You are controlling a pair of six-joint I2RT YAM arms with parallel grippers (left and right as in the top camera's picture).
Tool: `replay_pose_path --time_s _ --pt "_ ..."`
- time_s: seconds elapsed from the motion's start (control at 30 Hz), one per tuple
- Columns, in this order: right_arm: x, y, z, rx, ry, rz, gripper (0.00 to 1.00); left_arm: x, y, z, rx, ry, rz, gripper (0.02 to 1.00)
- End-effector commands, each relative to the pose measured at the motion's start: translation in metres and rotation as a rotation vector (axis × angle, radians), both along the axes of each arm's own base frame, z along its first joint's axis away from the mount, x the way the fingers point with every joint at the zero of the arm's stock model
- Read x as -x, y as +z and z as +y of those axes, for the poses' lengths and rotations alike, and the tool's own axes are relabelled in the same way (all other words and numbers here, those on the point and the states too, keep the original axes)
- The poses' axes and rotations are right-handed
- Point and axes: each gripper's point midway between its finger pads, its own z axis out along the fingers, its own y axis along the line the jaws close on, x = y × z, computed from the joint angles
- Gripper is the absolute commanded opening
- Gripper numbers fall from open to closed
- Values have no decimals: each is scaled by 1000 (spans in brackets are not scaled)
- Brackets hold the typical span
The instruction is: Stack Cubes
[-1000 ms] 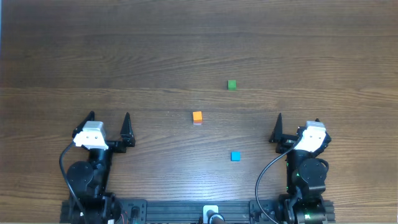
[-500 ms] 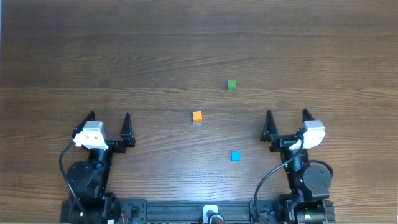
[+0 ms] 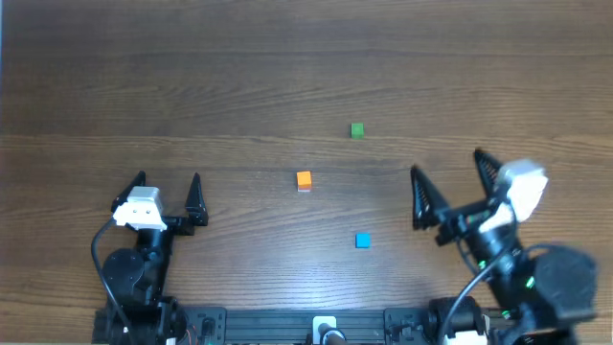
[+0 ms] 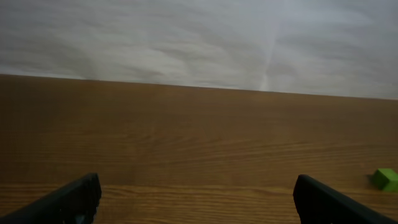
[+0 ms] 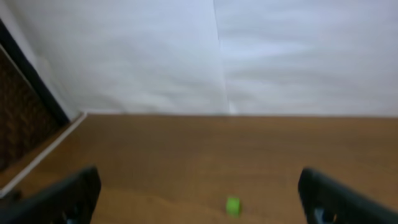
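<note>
Left gripper (image 3: 168, 178) spread wide, empty, low over the table (image 3: 287, 57) on the left. Orange cube (image 3: 304, 179) mid-table, green cube (image 3: 357, 130) farther out, blue cube (image 3: 362, 241) nearer the bases, all well apart. Right gripper (image 3: 447, 163) wide too, empty, right of the cubes.

Green cube (image 5: 233, 206) on wooden table (image 5: 186, 149), white wall (image 5: 186, 56) behind, pincer (image 5: 199, 179) spread wide
</note>
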Motion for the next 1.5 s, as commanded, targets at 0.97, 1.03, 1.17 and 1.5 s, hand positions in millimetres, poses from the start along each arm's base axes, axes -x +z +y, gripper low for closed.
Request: replay_pose_path --time_s 0.97,1.03,1.17,1.5 --pt "-171 -284 83 359 -238 1221 993 0 -1 0 -14 -4 -4 1000" --pt "-173 -290 78 358 -252 1238 991 0 -1 0 -14 -4 -4 1000" --pt "-177 -302 71 360 -264 1254 993 0 -1 0 -14 -4 -4 1000" --pt "-190 -326 62 400 -229 1257 993 0 -1 0 -14 -4 -4 1000"
